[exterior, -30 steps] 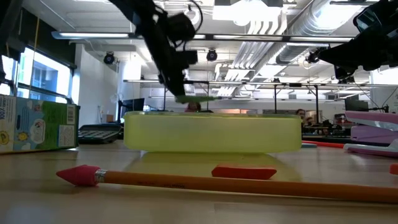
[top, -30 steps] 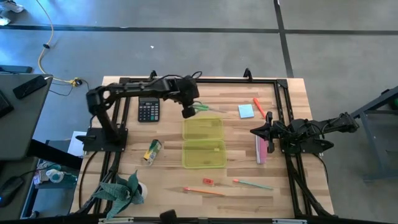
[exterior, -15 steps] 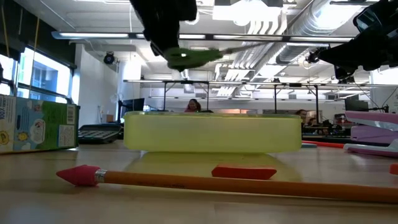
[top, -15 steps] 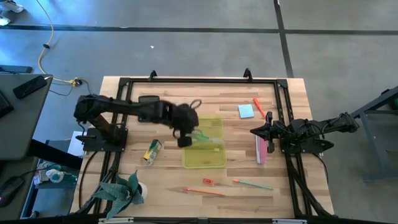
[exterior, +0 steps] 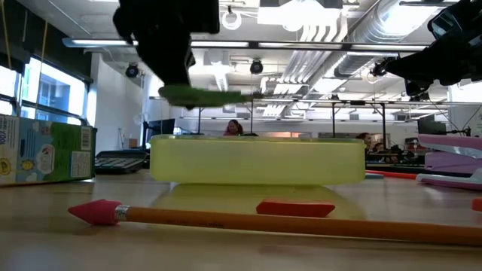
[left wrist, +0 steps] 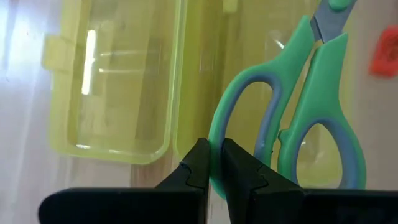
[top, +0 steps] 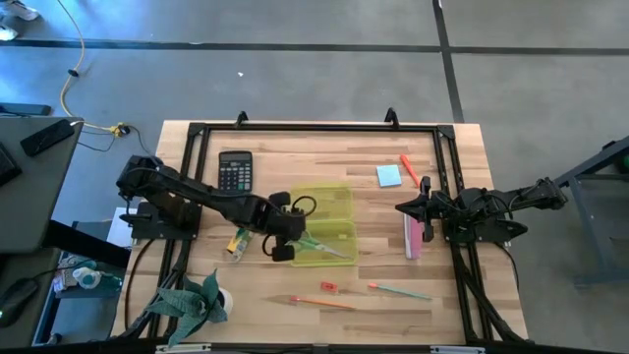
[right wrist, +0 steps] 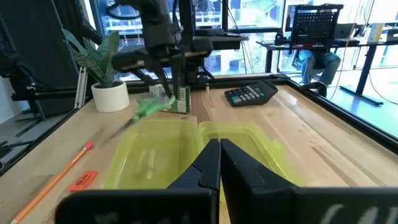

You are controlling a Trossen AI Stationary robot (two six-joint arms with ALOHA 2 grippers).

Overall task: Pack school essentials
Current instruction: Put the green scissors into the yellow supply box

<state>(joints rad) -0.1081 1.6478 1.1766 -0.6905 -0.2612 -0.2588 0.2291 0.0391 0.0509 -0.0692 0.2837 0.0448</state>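
Observation:
My left gripper (top: 284, 244) hangs over the near-left corner of the open translucent yellow-green case (top: 322, 224), shut on the green-handled scissors (top: 320, 243). The scissors are in the air above the case's near half (exterior: 199, 95), blades pointing toward the table's right. My right gripper (top: 401, 207) waits shut at the right side, touching nothing. The orange pencil (top: 324, 303), tiny red piece (top: 328, 287) and green pencil (top: 398, 290) lie near the front edge. The blue sticky-note pad (top: 388, 176) and red marker (top: 409, 168) lie at the far right. The green-yellow pack (top: 241, 240) lies left of the case. My left gripper pinches the outer rim of one handle loop (left wrist: 216, 140) of the scissors between its two fingers (left wrist: 198, 163). It comes from above, slanting in from the table's left. The scissors are lifted clear, roughly level, sticking out sideways from the fingers over the case.
A black calculator (top: 234, 171) lies far left of the case. A pink stapler-like piece (top: 414, 236) lies by the right arm. A potted plant (top: 192, 300) stands at the near-left corner. Black frame rails (top: 314, 128) border the table top.
My left gripper, shut on the scissors, has carried them from the table beyond the case's far edge toward the near edge. The scissors have been lifted clear of the wood and now hang over the case's near half. The right arm has kept still.

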